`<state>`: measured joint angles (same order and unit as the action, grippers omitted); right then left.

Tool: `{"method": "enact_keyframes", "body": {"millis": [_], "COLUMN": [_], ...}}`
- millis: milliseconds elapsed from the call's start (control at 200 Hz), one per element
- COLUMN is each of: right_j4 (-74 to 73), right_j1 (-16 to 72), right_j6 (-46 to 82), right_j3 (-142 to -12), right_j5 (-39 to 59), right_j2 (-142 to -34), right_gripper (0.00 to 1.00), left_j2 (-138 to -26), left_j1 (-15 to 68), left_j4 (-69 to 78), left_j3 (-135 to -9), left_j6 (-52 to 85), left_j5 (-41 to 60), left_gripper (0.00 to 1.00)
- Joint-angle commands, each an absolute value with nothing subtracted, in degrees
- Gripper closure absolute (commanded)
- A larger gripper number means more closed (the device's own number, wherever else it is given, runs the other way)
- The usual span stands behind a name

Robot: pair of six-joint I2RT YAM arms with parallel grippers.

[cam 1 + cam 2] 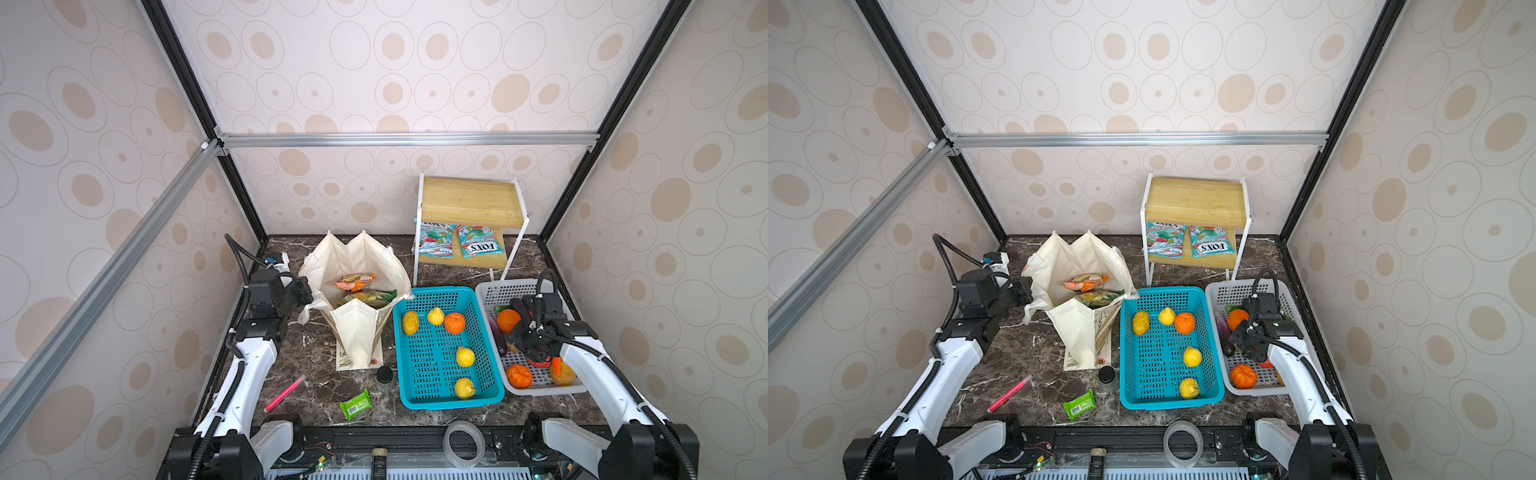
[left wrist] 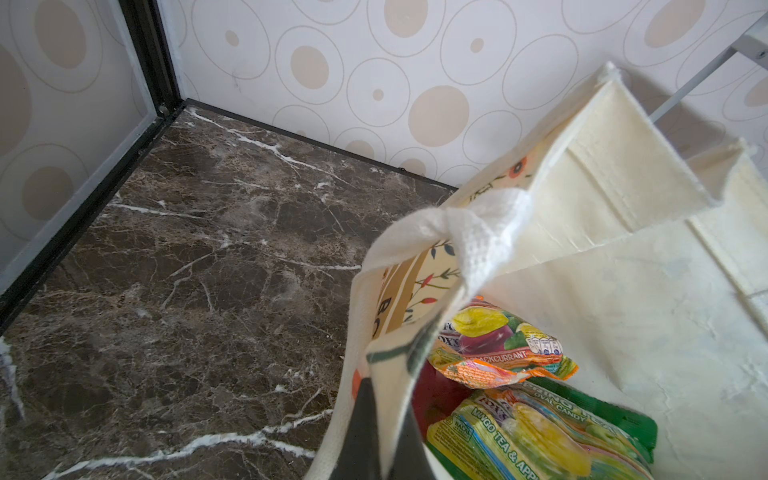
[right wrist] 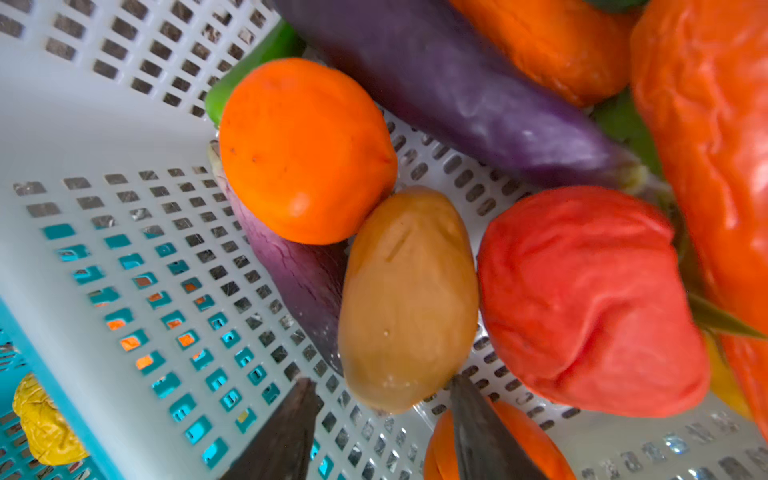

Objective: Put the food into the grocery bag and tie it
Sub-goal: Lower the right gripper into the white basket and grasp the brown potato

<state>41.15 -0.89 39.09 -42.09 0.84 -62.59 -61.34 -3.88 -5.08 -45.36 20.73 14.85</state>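
The cream grocery bag [image 1: 357, 257] [image 1: 1077, 257] stands open at the back left. Two shiny snack packets [image 1: 354, 282] [image 2: 498, 349] lie inside it. My left gripper [image 1: 306, 291] [image 2: 374, 432] is shut on the bag's left rim, with the fabric pinched between its dark fingers. My right gripper [image 1: 519, 338] [image 3: 381, 378] is down in the white basket [image 1: 498, 291] and open. Its jaws straddle the near end of a brown potato [image 3: 409, 299]; one finger touches it and the other stands apart. An orange fruit [image 3: 305, 149], purple eggplants [image 3: 457, 91] and a red fruit [image 3: 582, 299] crowd round the potato.
A blue basket [image 1: 449, 405] with yellow and orange fruit sits between the bag and the white basket. A small wooden shelf [image 1: 469, 199] at the back holds two candy packets [image 1: 480, 242]. A pink pen [image 1: 284, 392], a green packet [image 1: 355, 405] and a dark jar [image 1: 384, 376] lie near the front.
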Motion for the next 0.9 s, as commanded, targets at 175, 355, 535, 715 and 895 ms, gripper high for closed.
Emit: {"method": "enact_keyframes", "body": {"millis": [175, 355, 535, 715, 895], "right_j4": [41.3, 38.6, 37.5, 36.5, 35.7], "right_j1": [-1.1, -1.1, -1.1, -1.1, -0.9], "right_j6": [37.3, 37.9, 39.1, 39.6, 40.0], "right_j3": [-42.9, -42.7, -42.5, -41.8, -41.4], "right_j5": [-3.8, -2.8, -3.7, -4.4, -0.6], "right_j2": [-67.1, -69.5, -70.3, -69.5, -67.7], "right_gripper": [0.20, 0.15, 0.32, 0.46, 0.53], "left_j2": [-61.4, -61.5, -61.3, -61.3, -61.3], "left_j1": [-4.2, -4.2, -4.2, -4.2, -4.2], "left_j4": [-4.9, -4.9, -5.1, -4.9, -4.9], "left_j3": [-47.7, -47.8, -47.8, -47.7, -47.8], "left_j6": [19.9, 19.9, 19.8, 19.8, 19.9], "left_j5": [14.5, 14.6, 14.4, 14.6, 14.6], "left_gripper": [1.00, 1.00, 1.00, 1.00, 1.00]}}
